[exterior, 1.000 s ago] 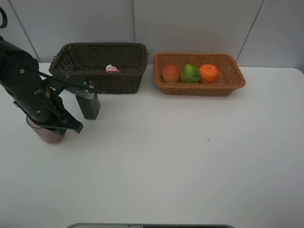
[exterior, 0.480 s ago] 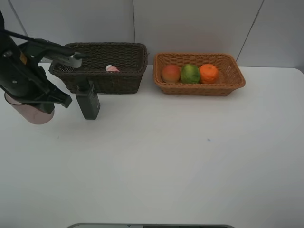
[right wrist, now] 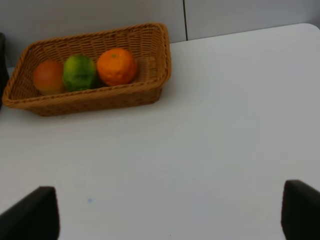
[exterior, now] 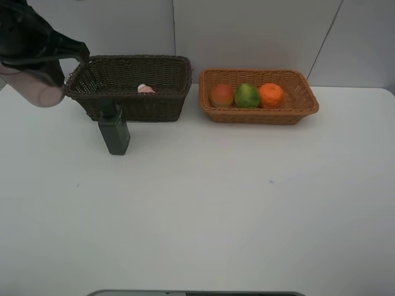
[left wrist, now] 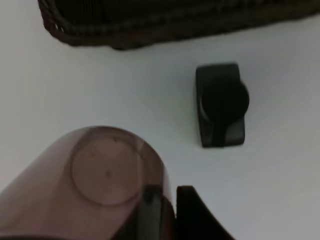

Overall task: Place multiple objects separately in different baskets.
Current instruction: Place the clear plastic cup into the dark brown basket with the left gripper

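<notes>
- Purple-brown cup point(exterior: 38, 91): your left fingers point(left wrist: 192, 215) clenched on it, aloft beside dark wicker basket point(exterior: 133, 106), likely for dropping in.
- Dark green bottle point(exterior: 114, 134): upright on surface point(exterior: 216, 197), awaiting.
- Right fingers point(right wrist: 30, 215): spread, idle.

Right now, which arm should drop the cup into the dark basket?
Left. The left pincer grips the cup, raised beside the dark basket. The right pincer hangs open and empty, facing the tan basket.

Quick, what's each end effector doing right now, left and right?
Left end effector: closed, gripping the translucent cup by its rim.
Right end effector: open, holding nothing.
</notes>
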